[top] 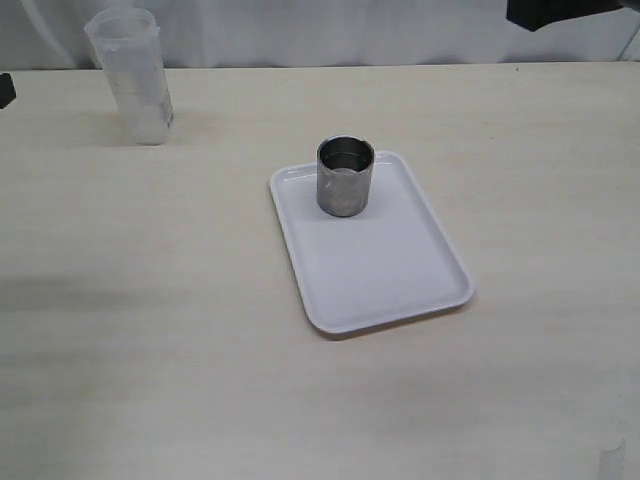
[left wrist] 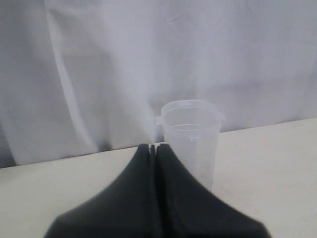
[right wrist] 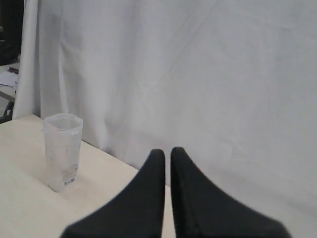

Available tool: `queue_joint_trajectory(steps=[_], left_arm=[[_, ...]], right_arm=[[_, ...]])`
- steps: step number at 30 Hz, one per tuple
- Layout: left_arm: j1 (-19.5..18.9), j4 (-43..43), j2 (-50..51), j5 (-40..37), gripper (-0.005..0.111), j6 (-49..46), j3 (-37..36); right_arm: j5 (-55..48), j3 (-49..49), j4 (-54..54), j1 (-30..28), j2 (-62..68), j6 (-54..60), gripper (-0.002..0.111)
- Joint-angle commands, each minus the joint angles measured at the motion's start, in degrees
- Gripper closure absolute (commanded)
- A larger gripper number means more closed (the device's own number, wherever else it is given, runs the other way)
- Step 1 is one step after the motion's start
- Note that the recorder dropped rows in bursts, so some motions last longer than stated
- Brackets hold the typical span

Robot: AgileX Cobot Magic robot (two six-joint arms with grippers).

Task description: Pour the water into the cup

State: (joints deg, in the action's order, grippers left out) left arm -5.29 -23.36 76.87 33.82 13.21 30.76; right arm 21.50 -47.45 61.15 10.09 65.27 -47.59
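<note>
The cup sits upright at the far end of the tray, mid-bench. The beaker stands well apart. The left tool and right tool are both pinched closed, holding nothing.

This looks like a robotics lab or a staged test room, not a home or a kitchen. A plain white cloth hangs in folds right behind the pale wood-grain table, closing it off like a backdrop. The table carries only a sparse set of props: a white plastic tray with a brushed-steel cup standing on it, and, well apart, a translucent plastic beaker with a barcode label. A black robot arm part juts in above the far edge. Past the cloth's edge a dim strip of room shows what may be papers on a surface.
</note>
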Motion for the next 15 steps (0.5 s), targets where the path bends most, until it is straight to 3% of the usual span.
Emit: queue_joint_trajectory(steps=[1,8,15], left_arm=[[0.0,0.0,-5.0,-4.5,0.107,3.2,-0.4],[0.0,-0.1,-12.3,-11.4,0.107,7.9,-0.4],[0.0,-0.1,-19.6,-12.2,0.107,10.7,-3.0]], right_arm=[[-0.6,2.8,-0.5,0.0,-5.8,0.2,0.104],[-0.6,6.5,-0.5,0.0,-12.7,0.0,0.104],[-0.6,7.1,-0.5,0.0,-15.5,0.0,0.104]])
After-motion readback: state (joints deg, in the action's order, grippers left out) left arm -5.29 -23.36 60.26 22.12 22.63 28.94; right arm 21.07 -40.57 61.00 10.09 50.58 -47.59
